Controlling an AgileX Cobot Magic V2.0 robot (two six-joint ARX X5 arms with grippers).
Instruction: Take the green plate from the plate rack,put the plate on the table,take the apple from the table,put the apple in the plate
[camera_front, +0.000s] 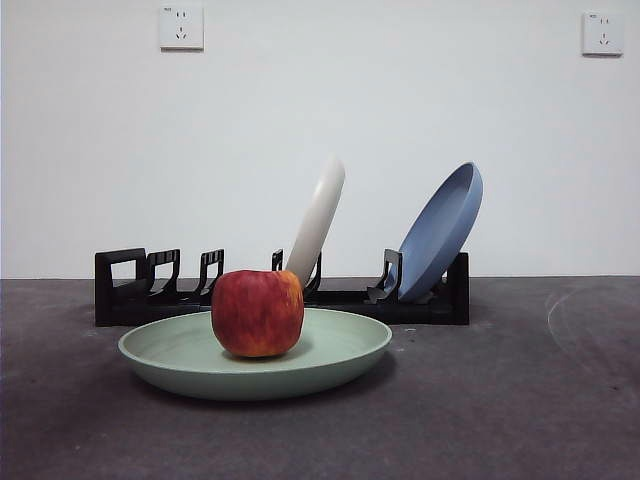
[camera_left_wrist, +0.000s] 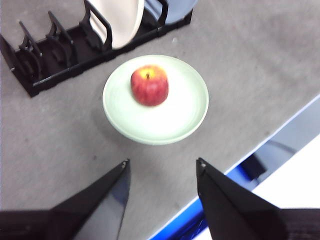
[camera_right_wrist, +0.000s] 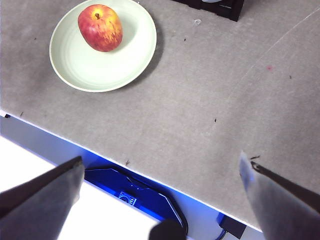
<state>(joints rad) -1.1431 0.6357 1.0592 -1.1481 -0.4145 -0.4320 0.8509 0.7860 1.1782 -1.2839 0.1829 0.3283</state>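
Observation:
The green plate lies flat on the table in front of the plate rack. The red apple sits in the plate, near its middle. From the left wrist view the plate and apple show below and ahead of my left gripper, which is open, empty and high above the table's near edge. My right gripper is also open and empty, raised over the table edge, with the plate and apple off to one side.
In the rack a cream-white plate leans upright near the middle and a blue plate leans at the right end. The rack's left slots stand empty. The table's front edge drops off to a blue base below.

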